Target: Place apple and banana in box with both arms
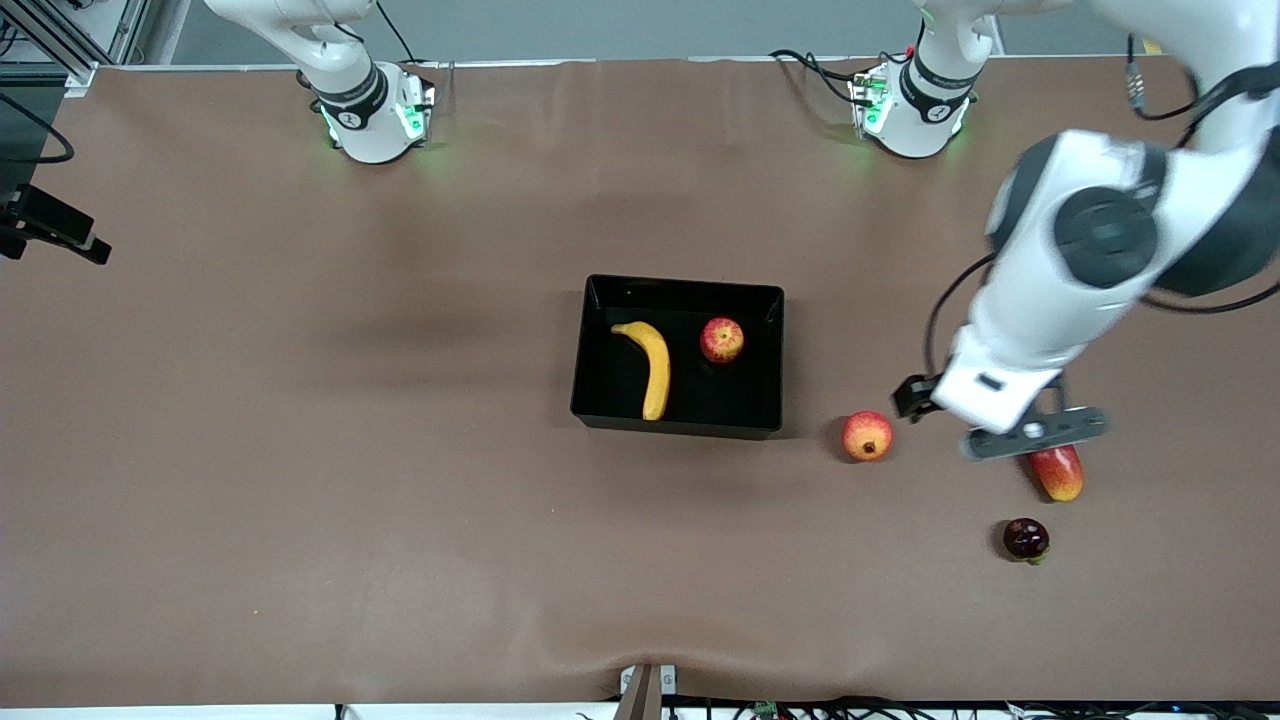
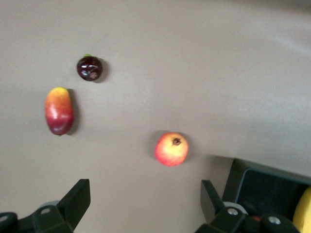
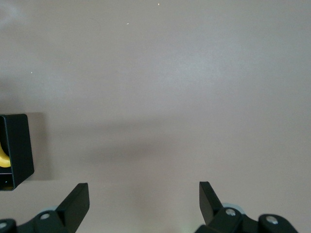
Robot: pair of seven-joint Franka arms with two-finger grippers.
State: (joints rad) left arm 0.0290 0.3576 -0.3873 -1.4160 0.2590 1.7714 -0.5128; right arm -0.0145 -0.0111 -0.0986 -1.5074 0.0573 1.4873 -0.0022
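Task looks finished: the banana (image 1: 650, 366) and the apple (image 1: 721, 340) both lie inside the box (image 1: 681, 426), apart from each other.

Left gripper (image 2: 146, 206) is released and empty, up over the mango (image 1: 1059, 473). Right gripper (image 3: 144, 204) is spread wide, empty, over bare tabletop beside the box.

Box is glossy black plastic, shallow and rectangular. Banana is smooth and curved. Apple is round and mottled. Brown table covering (image 1: 300, 450) is matte.
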